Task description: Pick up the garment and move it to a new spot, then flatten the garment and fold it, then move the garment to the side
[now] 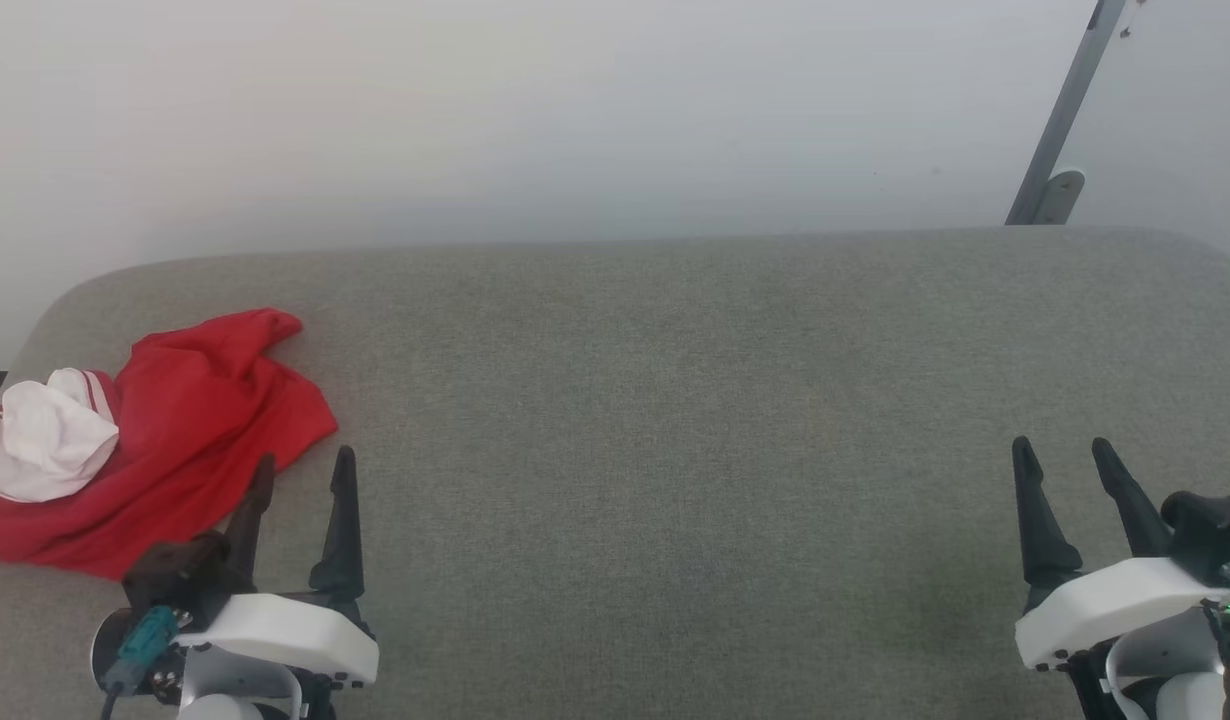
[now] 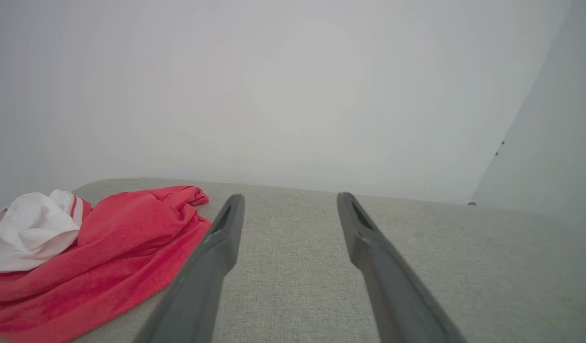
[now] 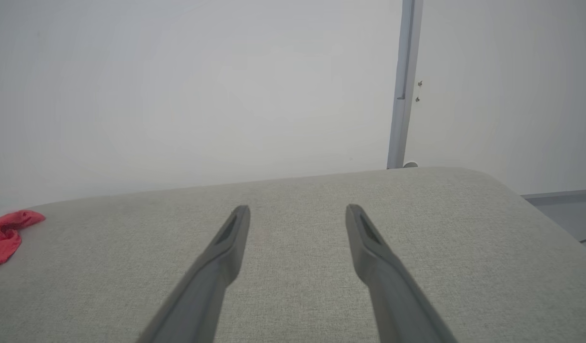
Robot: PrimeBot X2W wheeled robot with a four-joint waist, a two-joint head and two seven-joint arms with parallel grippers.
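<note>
The garment is a red shirt with a white sleeve, lying crumpled at the left end of a grey padded surface. My left gripper stands open just right of its near edge, one finger over the cloth's edge, nothing between the fingers. In the left wrist view the garment lies left of my open left gripper. My right gripper is open at the far right, well away. From the right wrist, only a red corner of the garment shows, far left of the open right gripper.
The grey surface has rounded far corners and ends at a white wall. A grey slanted metal bar stands behind the far right corner. Floor shows past the surface's right edge.
</note>
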